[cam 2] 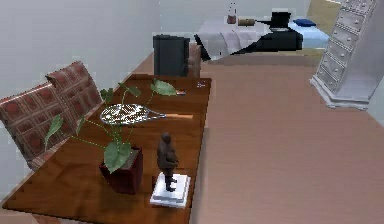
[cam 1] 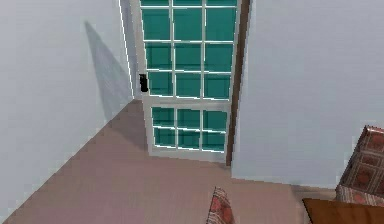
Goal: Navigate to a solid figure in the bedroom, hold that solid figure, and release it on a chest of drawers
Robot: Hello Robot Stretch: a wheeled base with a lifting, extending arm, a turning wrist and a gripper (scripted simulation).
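Nearest in the arm side view: a dark statuette on a white base, upright near the near right corner of a long wooden table. Looks like the solid figure the task wants. Just left of it, a potted plant with broad leaves; farther along the tabletop, a racket lying flat, then a dark box at the far end. Two plaid chairs tucked in along the table's left side.

Beyond open floor, at far right, a white chest of drawers, well apart from the table; at far centre, a bed with small items on it.

In the forward view: a chair back at the near edge, then bare floor and, far ahead, a paned door.

Probably still the approach step: figure untouched on the table, nothing yet on the chest. Gripper state: cannot tell, nor whether anything is held.

Next, likely calls for a short base adjustment to bring the statuette in line with the arm's reach, then lifting and extending over the table edge, keeping off the plant's leaves close by.
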